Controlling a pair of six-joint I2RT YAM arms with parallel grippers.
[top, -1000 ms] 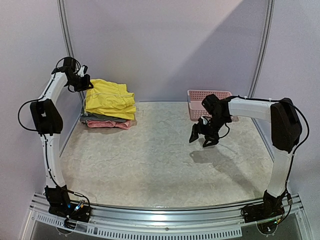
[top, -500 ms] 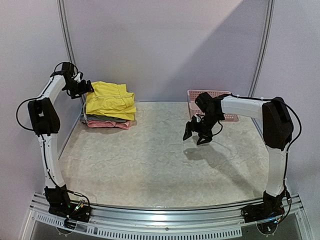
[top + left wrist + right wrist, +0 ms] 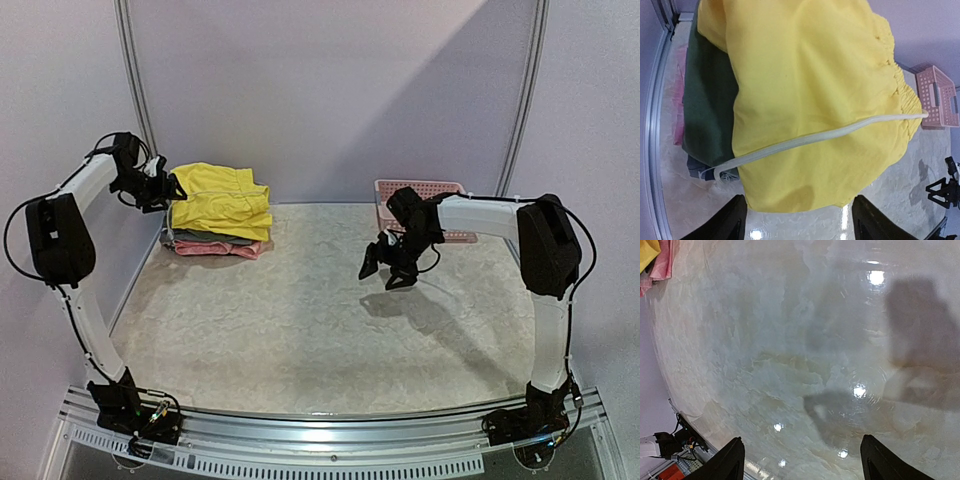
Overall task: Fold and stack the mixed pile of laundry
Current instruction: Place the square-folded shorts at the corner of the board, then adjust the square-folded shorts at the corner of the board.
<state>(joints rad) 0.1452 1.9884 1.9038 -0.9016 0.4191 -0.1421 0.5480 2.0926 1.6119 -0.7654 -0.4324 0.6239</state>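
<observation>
The laundry lies as a folded stack at the table's back left. Bright yellow shorts [image 3: 222, 200] are on top, with an olive-green garment [image 3: 205, 236] and a pink one [image 3: 215, 248] under them. My left gripper [image 3: 170, 188] hovers at the stack's left edge, open and holding nothing. In the left wrist view the yellow shorts [image 3: 810, 90] with their white drawstring [image 3: 830, 136] cover the green garment [image 3: 707, 100]. The near hem of the shorts lies just beyond my left gripper [image 3: 799, 225]. My right gripper [image 3: 385, 268] hangs open over bare table at centre right, nothing between its fingers [image 3: 800, 465].
A pink lattice basket [image 3: 420, 205] stands at the back right, also visible in the left wrist view as the pink basket [image 3: 940, 97]. The marbled tabletop [image 3: 300, 310] spreads between the stack and the basket. Walls close in the back and both sides.
My left gripper has opened and moved a little toward the table's front. The right arm has drifted left and slightly forward, still open.
</observation>
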